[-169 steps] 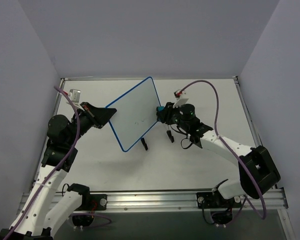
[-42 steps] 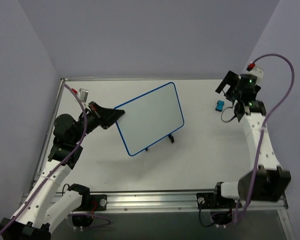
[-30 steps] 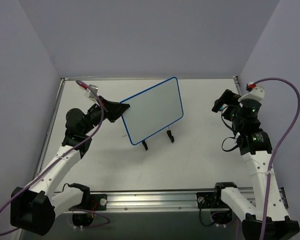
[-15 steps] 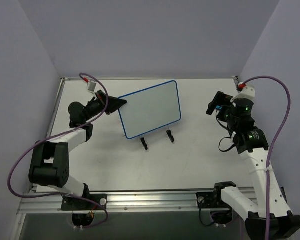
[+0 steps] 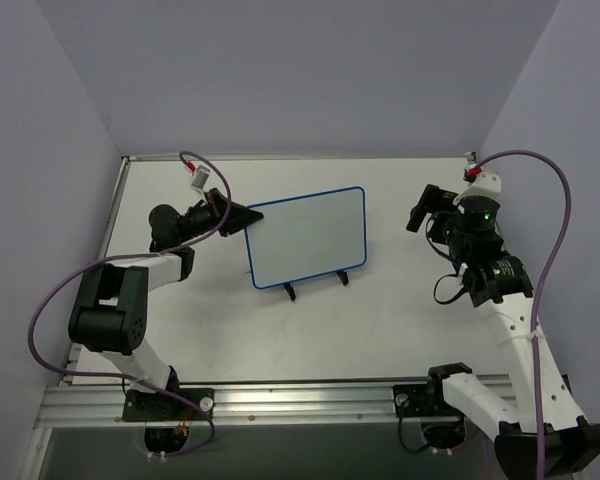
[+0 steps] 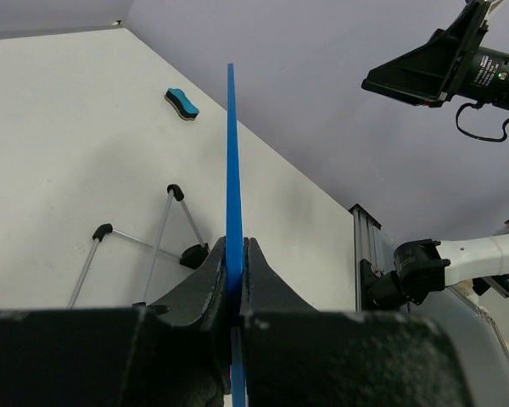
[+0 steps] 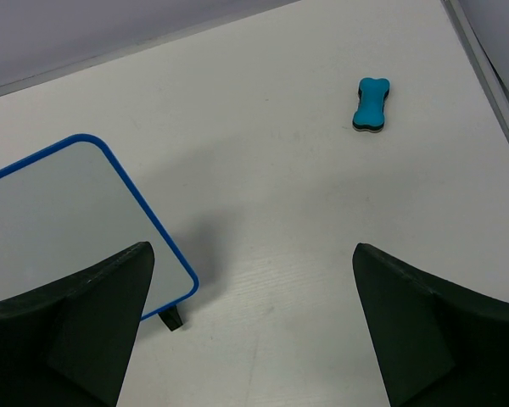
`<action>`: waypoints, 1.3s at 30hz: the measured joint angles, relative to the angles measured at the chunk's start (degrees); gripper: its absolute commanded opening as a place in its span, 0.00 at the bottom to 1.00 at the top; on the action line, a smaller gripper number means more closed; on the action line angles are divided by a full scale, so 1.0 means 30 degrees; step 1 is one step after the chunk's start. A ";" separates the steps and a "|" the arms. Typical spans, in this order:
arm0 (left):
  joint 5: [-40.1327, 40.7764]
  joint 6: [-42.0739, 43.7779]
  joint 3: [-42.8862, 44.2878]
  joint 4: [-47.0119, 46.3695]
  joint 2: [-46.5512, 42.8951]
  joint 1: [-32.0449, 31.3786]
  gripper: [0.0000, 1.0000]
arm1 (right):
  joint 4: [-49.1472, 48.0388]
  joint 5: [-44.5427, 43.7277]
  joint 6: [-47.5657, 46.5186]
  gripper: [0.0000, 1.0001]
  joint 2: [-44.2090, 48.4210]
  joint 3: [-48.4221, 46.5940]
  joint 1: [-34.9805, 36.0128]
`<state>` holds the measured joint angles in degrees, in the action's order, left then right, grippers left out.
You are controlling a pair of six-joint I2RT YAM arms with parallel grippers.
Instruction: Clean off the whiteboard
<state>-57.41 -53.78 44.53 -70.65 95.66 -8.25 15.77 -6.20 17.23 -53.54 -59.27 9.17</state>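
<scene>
The whiteboard [image 5: 306, 238], white with a thin blue frame, is held tilted just over a stand [image 5: 291, 293] mid-table, and its face looks blank. My left gripper [image 5: 242, 216] is shut on its left edge. In the left wrist view the board is edge-on [image 6: 232, 161] and the left gripper [image 6: 233, 248] pinches the frame. My right gripper [image 5: 425, 208] hangs open above the table, right of the board. In the right wrist view the right gripper [image 7: 250, 254] is empty, with the board's corner [image 7: 59, 212] at lower left. A teal eraser [image 7: 372, 104] lies on the table.
The same eraser [image 6: 182, 103] lies far beyond the board in the left wrist view. The stand's wire legs [image 6: 165, 229] spread over the table behind the board. Purple walls close in the table on three sides. A metal rail [image 5: 300, 398] runs along the near edge.
The marks once on the board are gone and the eraser has left my right gripper. Lately my left gripper swung the board round to face the front, while my right gripper drifted slightly left.
</scene>
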 measured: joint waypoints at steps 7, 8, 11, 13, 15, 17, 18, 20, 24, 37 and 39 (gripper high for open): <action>-0.0015 0.0342 0.0262 0.0029 0.0379 -0.0015 0.02 | 0.0000 -0.0007 -0.0255 1.00 -0.0080 0.0000 0.0233; -0.0029 0.0393 0.0364 0.0015 0.0379 -0.0015 0.02 | 0.0000 -0.0007 -0.0277 1.00 -0.0080 0.0000 0.0248; -0.0117 0.0605 0.0743 -0.0153 0.0619 0.0029 0.02 | 0.0000 -0.0015 -0.0306 1.00 -0.0080 0.0000 0.0393; -0.0168 0.0692 0.0984 -0.0175 0.0984 0.0029 0.02 | 0.0000 -0.0022 -0.0342 1.00 -0.0080 0.0000 0.0510; -0.0240 0.0721 0.1158 -0.0175 0.1421 0.0029 0.02 | 0.0000 -0.0029 -0.0364 1.00 -0.0080 0.0000 0.0619; -0.0364 0.0831 0.1173 -0.0146 0.1749 0.0029 0.02 | 0.0000 -0.0102 -0.0372 1.00 -0.0080 0.0000 0.0721; -0.0474 0.0896 0.1173 -0.0124 0.1865 0.0036 0.02 | 0.0000 -0.0124 -0.0393 1.00 -0.0080 0.0000 0.0750; -0.0634 0.1020 0.1173 -0.0109 0.1945 0.0036 0.02 | 0.0000 -0.0168 -0.0430 1.00 -0.0087 0.0000 0.0816; -0.0801 0.1158 0.1173 -0.0146 0.2004 0.0058 0.02 | 0.0000 -0.0168 -0.0488 1.00 -0.0124 0.0000 0.0852; -0.0415 0.1348 0.1093 -0.0248 0.3126 0.0036 0.02 | -0.0015 -0.0175 -0.0670 1.00 -0.0240 0.0000 0.0976; -0.0051 0.1581 0.0597 -0.0401 0.3045 0.0029 0.02 | -0.0015 -0.0168 -0.0692 1.00 -0.0248 0.0000 0.0984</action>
<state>-57.56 -49.04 46.33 -71.85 104.79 -8.16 15.73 -6.70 15.16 -54.28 -59.27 12.12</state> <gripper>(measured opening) 0.087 0.996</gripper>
